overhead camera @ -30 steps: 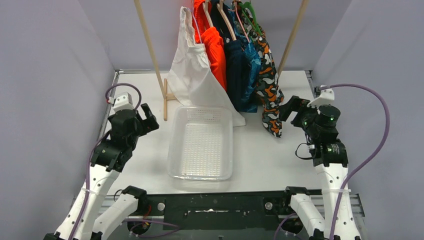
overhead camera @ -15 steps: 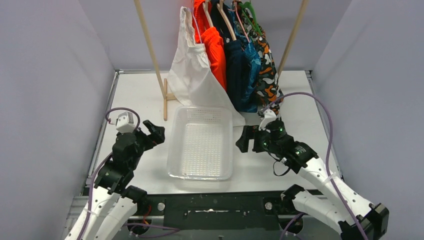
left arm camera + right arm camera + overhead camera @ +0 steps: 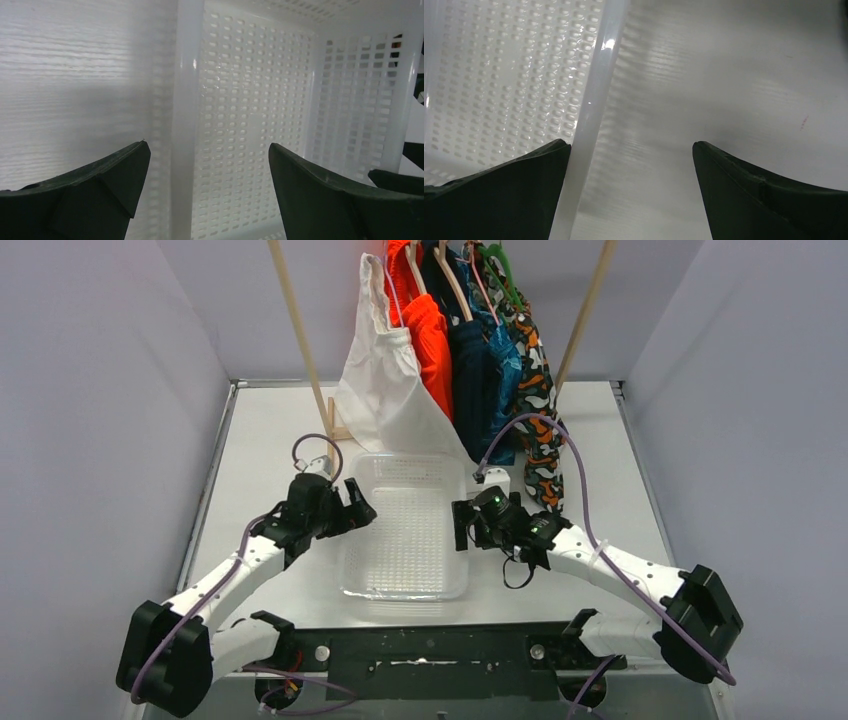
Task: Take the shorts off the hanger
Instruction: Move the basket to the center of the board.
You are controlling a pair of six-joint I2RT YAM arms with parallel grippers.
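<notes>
The left gripper is straddling the left rim of the clear perforated basket, fingers spread wide and gripping nothing. The right gripper is straddling the right rim, equally wide and empty. The shorts are hanging from hangers on the wooden rack, just beyond the basket's far side.

White table, perforated plastic basket

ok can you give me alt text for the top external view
The robot's left claw and right claw sit open at opposite side rims of a clear perforated plastic basket on a white table. Behind it, five pairs of fabric shorts hang on a wooden rack.
</notes>
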